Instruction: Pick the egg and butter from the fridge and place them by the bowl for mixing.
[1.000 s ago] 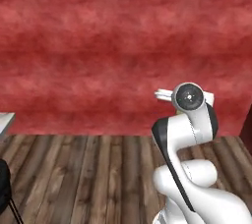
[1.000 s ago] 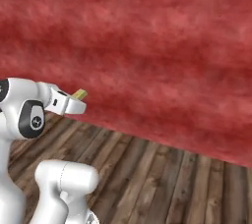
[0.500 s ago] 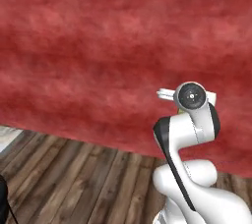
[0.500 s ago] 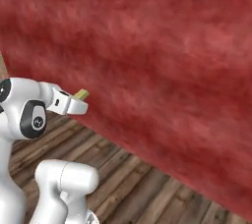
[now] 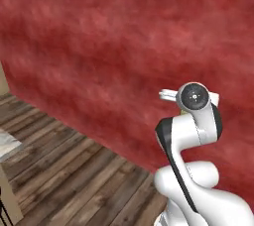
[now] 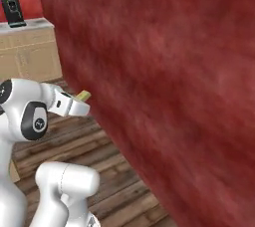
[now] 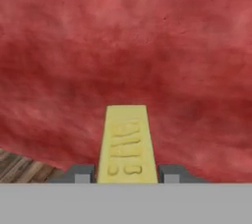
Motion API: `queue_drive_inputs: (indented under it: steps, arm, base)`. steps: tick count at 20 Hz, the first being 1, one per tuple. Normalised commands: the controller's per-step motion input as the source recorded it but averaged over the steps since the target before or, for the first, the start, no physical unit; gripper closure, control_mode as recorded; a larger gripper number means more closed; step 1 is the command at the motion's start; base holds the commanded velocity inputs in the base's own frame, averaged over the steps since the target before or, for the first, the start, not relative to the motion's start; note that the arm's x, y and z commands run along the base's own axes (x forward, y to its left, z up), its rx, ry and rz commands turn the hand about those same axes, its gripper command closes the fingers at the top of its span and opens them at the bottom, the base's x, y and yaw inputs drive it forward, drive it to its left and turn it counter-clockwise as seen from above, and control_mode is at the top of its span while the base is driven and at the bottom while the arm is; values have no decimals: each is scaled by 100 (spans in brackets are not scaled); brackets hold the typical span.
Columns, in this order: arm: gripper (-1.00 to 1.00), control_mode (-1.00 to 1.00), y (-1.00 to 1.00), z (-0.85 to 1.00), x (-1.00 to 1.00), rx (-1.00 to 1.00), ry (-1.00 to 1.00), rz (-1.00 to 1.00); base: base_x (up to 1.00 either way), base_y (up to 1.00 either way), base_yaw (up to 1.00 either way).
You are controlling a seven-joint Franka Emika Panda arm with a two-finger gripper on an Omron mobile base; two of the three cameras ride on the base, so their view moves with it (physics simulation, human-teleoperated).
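Left base view: the white arm (image 5: 191, 136) rises from the lower right, its round dark joint facing the camera; a mottled red wall (image 5: 99, 51) runs across the frame behind it; dark wood plank floor (image 5: 74, 175) lies at the lower left; a pale marbled counter corner (image 5: 9, 146) pokes in at the left edge, with a tan panel below it; the gripper itself is hidden behind the wrist here, so the jaws cannot be read from this side.

Right base view: the arm stands at the lower left, forearm reaching right toward the red wall; the gripper (image 6: 79, 100) sits at its end, with the pale-yellow butter (image 6: 83, 94) sticking out past the tip, close to the wall but apart from it; tan cabinets with a light countertop (image 6: 27, 27) stand at the upper left; a small dark appliance (image 6: 14, 13) rests on that countertop; plank floor shows below and behind the arm.

Hand view: the butter fills the lower centre as a long yellow block with embossed marks on its top face, pointing away from the camera; one grey fingertip (image 7: 78, 173) presses its left side and the other grey fingertip (image 7: 170, 173) its right, so the jaws are clamped on the block; red wall lies straight ahead; a sliver of plank floor shows at the lower left.
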Motion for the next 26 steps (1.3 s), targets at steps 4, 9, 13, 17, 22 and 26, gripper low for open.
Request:
queue_drive_inputs:
  steps: [4, 9, 13, 17, 22, 26]
  arm:
    - [100, 100, 0, 0, 0, 0, 0, 0]
    - [100, 100, 0, 0, 0, 0, 0, 0]
    - [100, 100, 0, 0, 0, 0, 0, 0]
    - [100, 100, 0, 0, 0, 0, 0, 0]
    - [100, 100, 0, 0, 0, 0, 0, 0]
    - [100, 100, 0, 0, 0, 0, 0, 0]
  base:
    - [79, -40, 63]
    - [61, -36, 67]
    - [40, -26, 77]
    - [34, -16, 76]
    - [26, -27, 69]
    - [32, -60, 47]
